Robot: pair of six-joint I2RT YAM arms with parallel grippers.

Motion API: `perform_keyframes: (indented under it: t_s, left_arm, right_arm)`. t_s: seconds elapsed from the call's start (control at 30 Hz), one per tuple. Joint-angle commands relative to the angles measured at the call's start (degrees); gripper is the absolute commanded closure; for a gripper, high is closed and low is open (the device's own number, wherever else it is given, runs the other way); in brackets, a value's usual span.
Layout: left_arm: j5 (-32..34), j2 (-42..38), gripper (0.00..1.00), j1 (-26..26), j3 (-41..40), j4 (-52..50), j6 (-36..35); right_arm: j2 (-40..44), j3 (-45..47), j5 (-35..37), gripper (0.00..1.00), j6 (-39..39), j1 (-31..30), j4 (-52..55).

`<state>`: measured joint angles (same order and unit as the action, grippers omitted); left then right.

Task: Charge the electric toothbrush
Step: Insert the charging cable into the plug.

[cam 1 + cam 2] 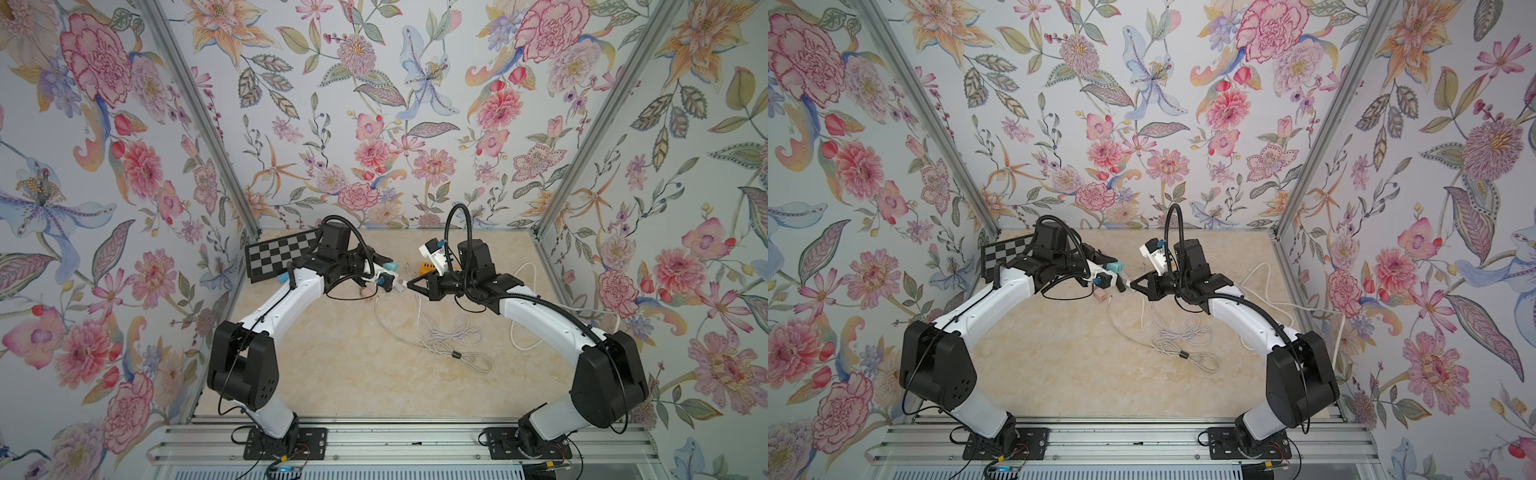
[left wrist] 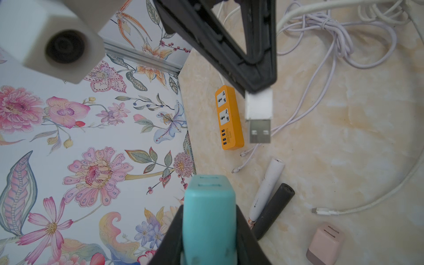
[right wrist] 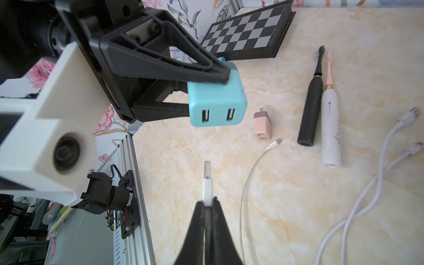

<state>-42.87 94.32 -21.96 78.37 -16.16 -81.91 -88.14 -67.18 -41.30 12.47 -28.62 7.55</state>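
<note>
Two clenched claws, tip to tip above the table (image 3: 344,218). Left gripper (image 3: 206,95): clamped on a teal adapter (image 3: 218,107), its two ports turned toward the plug. Right gripper (image 3: 207,202): pinched tight on a white USB plug (image 3: 207,181), metal end out, pointing at the ports, near but not touching.

On the table below: pink adapter (image 3: 262,125), loose cable (image 3: 246,188) just beside it, orange strip (image 2: 229,117), chessboard (image 3: 247,34) at the wall.

Black brush (image 3: 309,103) and white brush (image 3: 330,119): lying flat, side by side, past the pink adapter, heads toward the back wall. White one with pink head and gold ring.
</note>
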Motion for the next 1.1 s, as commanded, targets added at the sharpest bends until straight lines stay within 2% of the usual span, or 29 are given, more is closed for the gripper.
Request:
perform_keyframes:
  t_s: [0.0,0.37,1.07]
  left_arm:
    - [-0.1,0.0,0.85,-1.3,0.1,-0.1,-1.8]
    - [-0.1,0.2,0.85,-2.3,0.3,-0.7,-2.1]
    - [0.1,0.8,0.85,-3.3,0.2,-0.4,-2.0]
  right_arm:
    - [0.3,-2.7,0.6,1.0,0.4,0.2,0.4]
    - [-1.4,-4.8,2.1,1.0,0.9,0.7,-1.0]
    - [-0.2,-4.2,-1.7,1.0,0.4,-0.2,-3.8]
